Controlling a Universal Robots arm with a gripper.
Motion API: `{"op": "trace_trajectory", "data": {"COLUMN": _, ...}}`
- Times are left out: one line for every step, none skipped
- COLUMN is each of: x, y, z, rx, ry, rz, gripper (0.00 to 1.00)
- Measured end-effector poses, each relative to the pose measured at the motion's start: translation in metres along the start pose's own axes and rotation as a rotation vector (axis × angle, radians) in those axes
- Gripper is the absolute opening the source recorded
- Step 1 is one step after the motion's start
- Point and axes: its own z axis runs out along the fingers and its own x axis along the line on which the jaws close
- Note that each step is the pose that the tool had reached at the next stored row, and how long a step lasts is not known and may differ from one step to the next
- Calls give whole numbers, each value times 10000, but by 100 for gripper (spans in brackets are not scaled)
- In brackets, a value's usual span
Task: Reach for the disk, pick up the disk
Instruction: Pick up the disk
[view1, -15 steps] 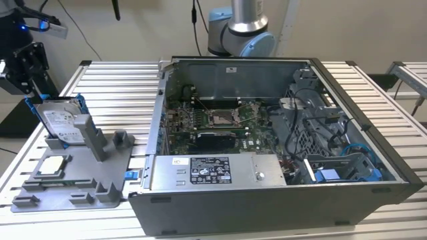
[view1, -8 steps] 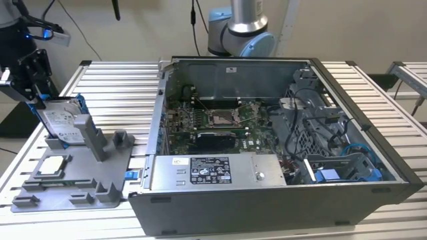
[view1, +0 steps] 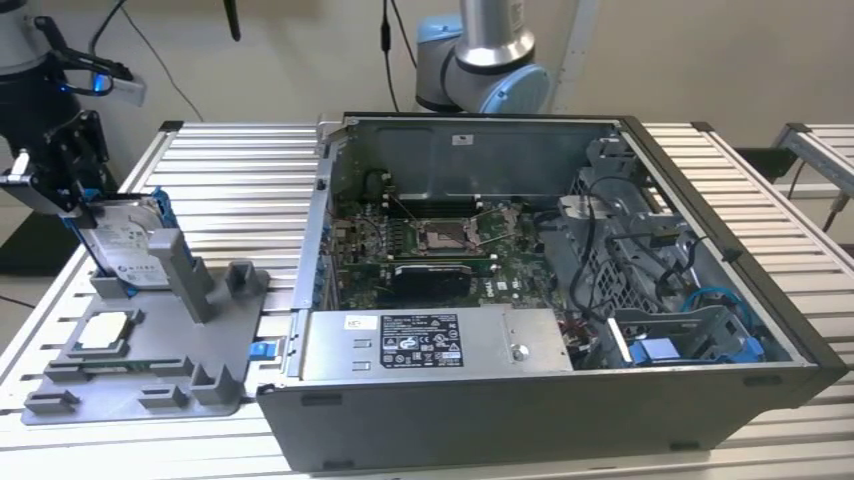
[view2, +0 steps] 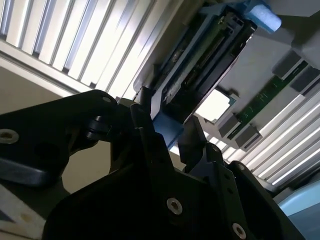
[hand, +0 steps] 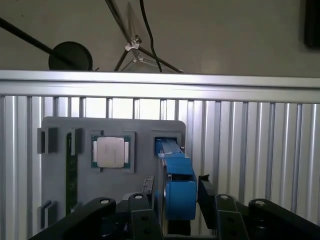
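Standing upright in grey holder (view1: 220, 335), disk (view1: 123, 250) — tool (hand: 176, 186) at its top

You see the disk (view1: 123, 245) in silver-grey with a white printed label, and its rails (hand: 177, 182) are bright blue. The gripper (view2: 170, 127) over it is black. The holder (view1: 187, 355) is plain mid-grey, and its chip (view1: 104, 333) is silver with a green border. Your worktop (view1: 227, 180) is striped in pale silver ribs. The computer case (view1: 534, 425) is dark grey around a green board (view1: 400, 250).
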Motion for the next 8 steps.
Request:
{"op": "trace_trajectory", "data": {"x": 0, "y": 1, "z": 19, "rx": 3, "ry": 0, "rz": 0, "gripper": 100}}
{"op": "trace_trajectory", "data": {"x": 0, "y": 1, "z": 37, "rx": 4, "ry": 0, "rz": 0, "gripper": 100}}
{"op": "trace_trajectory", "data": {"x": 0, "y": 2, "z": 55, "rx": 5, "ry": 1, "rz": 0, "gripper": 100}}
{"op": "trace_trajectory", "data": {"x": 0, "y": 2, "z": 74, "rx": 9, "ry": 1, "rz": 0, "gripper": 100}}
{"op": "trace_trajectory", "data": {"x": 1, "y": 3, "z": 91, "rx": 12, "ry": 1, "rz": 0, "gripper": 100}}
{"op": "trace_trajectory", "data": {"x": 1, "y": 3, "z": 110, "rx": 18, "ry": 1, "rz": 0, "gripper": 100}}
{"op": "trace_trajectory", "data": {"x": 1, "y": 3, "z": 128, "rx": 25, "ry": 1, "rz": 0, "gripper": 100}}
{"op": "trace_trajectory", "data": {"x": 1, "y": 3, "z": 146, "rx": 33, "ry": 0, "rz": 0, "gripper": 100}}
